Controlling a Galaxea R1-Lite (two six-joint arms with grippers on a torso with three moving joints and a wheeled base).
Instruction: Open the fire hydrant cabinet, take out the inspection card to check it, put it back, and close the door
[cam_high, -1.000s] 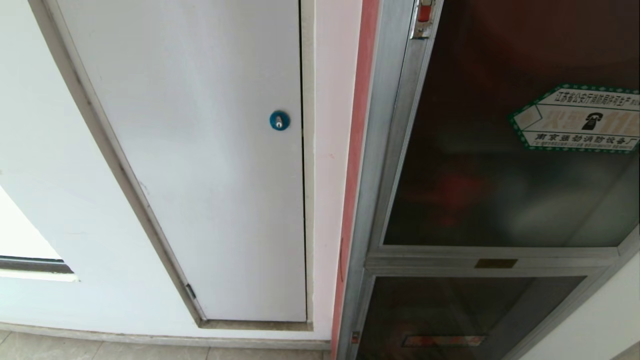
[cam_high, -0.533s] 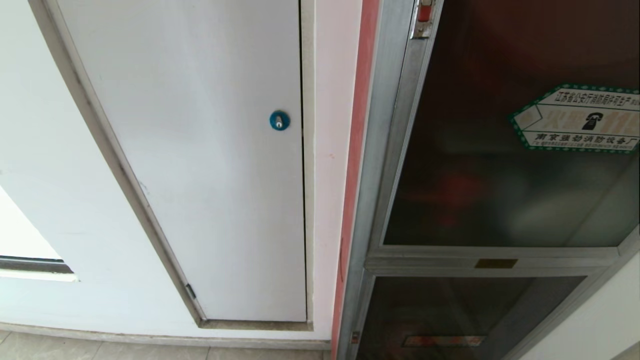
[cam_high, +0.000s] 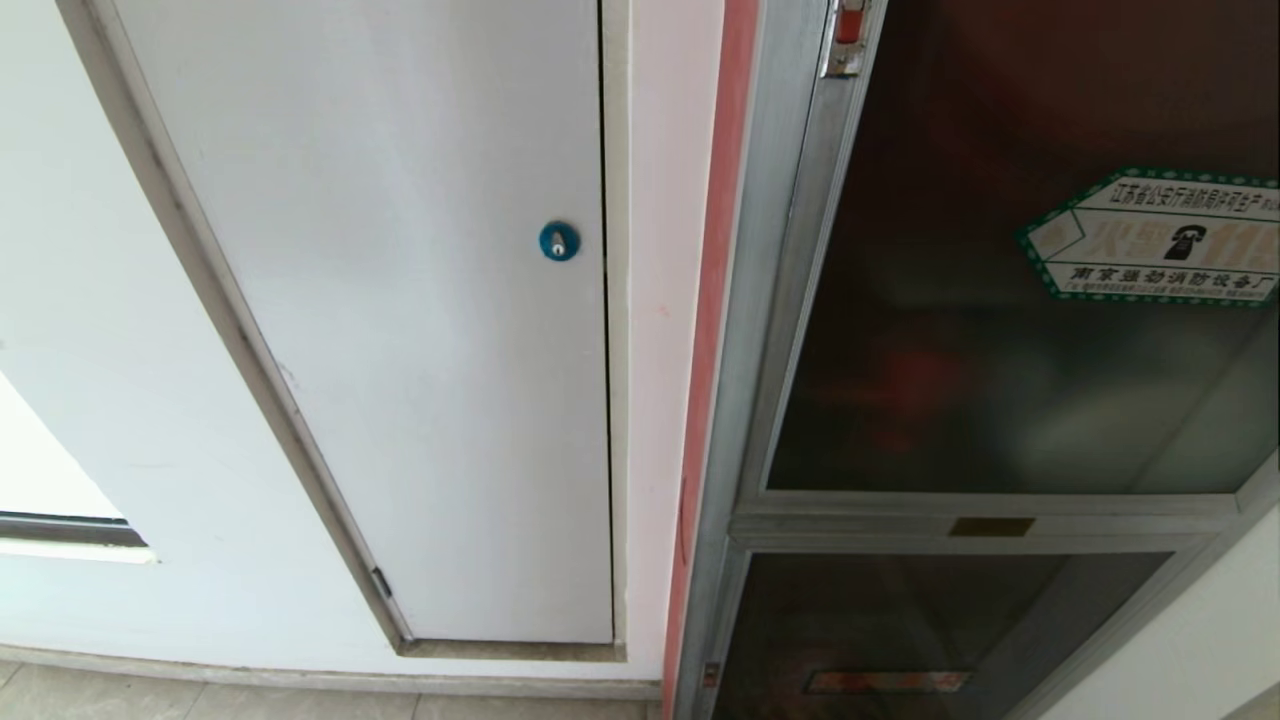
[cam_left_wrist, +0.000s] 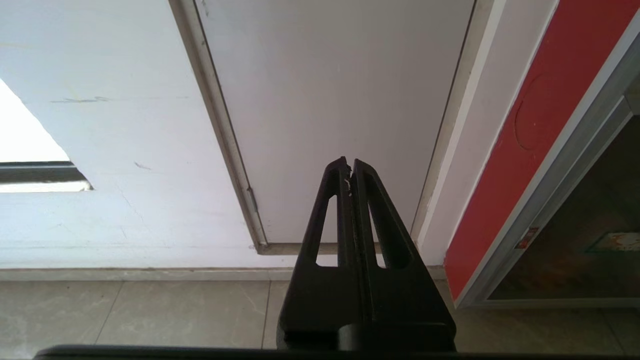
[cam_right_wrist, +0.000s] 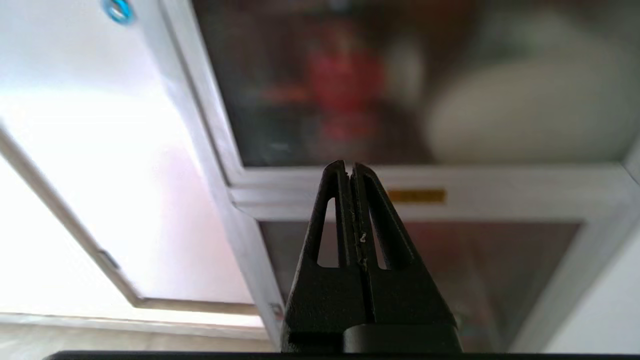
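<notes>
The fire hydrant cabinet (cam_high: 760, 400) stands right of the white panel door (cam_high: 420, 350), its door (cam_high: 1000, 300) closed against the frame; the right hand (cam_right_wrist: 350, 167), fingers pressed together and empty, points at the rail below the glass, apart from it; the left hand (cam_left_wrist: 349, 162), likewise closed and empty, faces the white panel door; the inspection card is not visible

Left gripper (cam_left_wrist: 350, 165) and right gripper (cam_right_wrist: 349, 167) (both fingers pressed together), empty.
</notes>
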